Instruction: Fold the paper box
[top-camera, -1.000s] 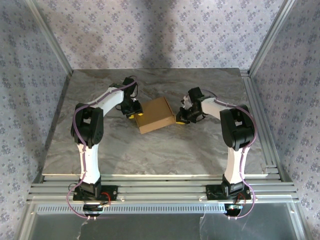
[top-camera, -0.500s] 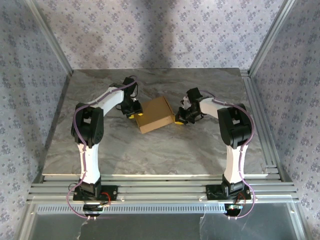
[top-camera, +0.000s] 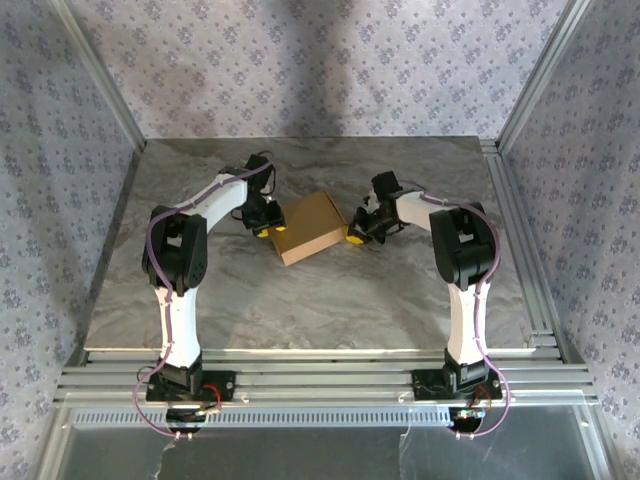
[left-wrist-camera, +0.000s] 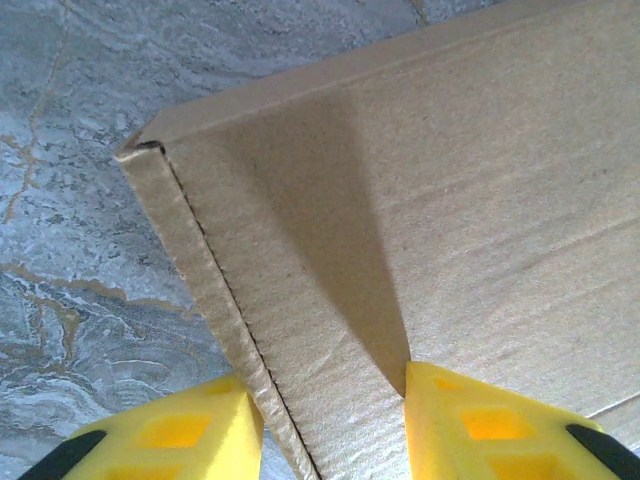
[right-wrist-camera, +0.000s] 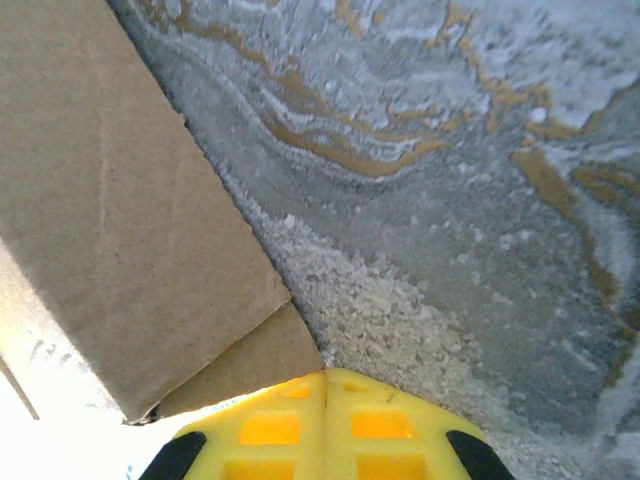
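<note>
Left gripper (left-wrist-camera: 325, 388) straddles paper box (left-wrist-camera: 470, 190) edge, parted; right gripper (right-wrist-camera: 325, 390) closed beside corner.

- The table (top-camera: 300, 310) is a grey marbled slab with tan veins, taking up the middle of the top view, with aluminium rails (top-camera: 320, 375) along its lower and right edges.
- The paper box (top-camera: 310, 228) lies flat on it just above centre, closed, shallow and turned at a slant.
</note>
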